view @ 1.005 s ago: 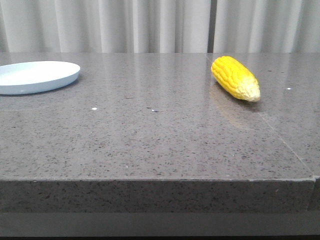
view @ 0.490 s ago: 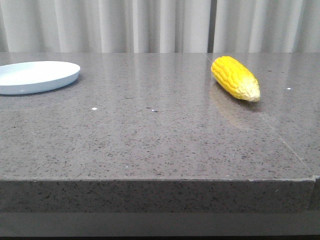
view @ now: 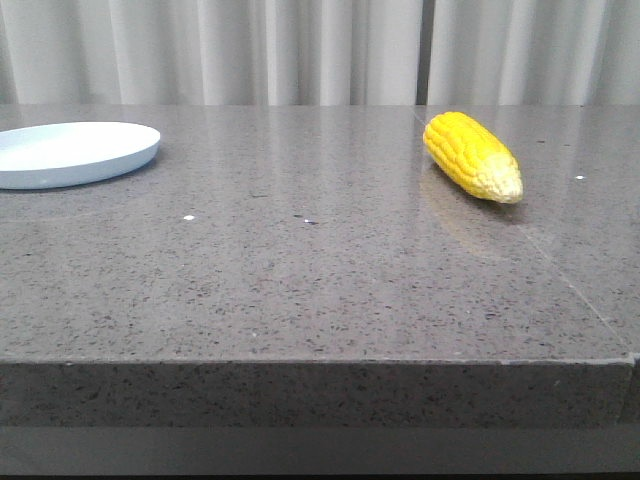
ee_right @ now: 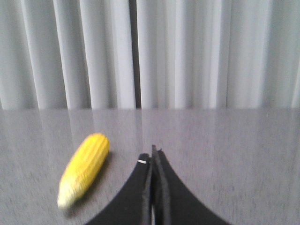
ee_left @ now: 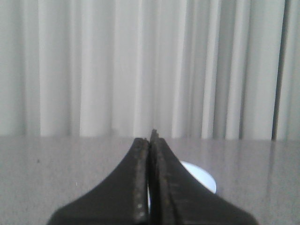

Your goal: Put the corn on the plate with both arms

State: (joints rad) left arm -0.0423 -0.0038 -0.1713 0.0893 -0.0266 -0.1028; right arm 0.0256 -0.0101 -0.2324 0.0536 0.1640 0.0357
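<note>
The yellow corn lies on the grey stone table at the far right, its pale tip toward the front. The pale blue plate sits at the far left. Neither gripper shows in the front view. In the left wrist view my left gripper is shut and empty, with a bit of the plate showing beyond its fingers. In the right wrist view my right gripper is shut and empty, and the corn lies on the table beside it, apart from the fingers.
The grey speckled table has a front edge near the camera and a seam running along its right side. A white pleated curtain hangs behind the table.
The front view has shifted very slightly; the corn and the plate lie where they were. No gripper appears in the front view.
</note>
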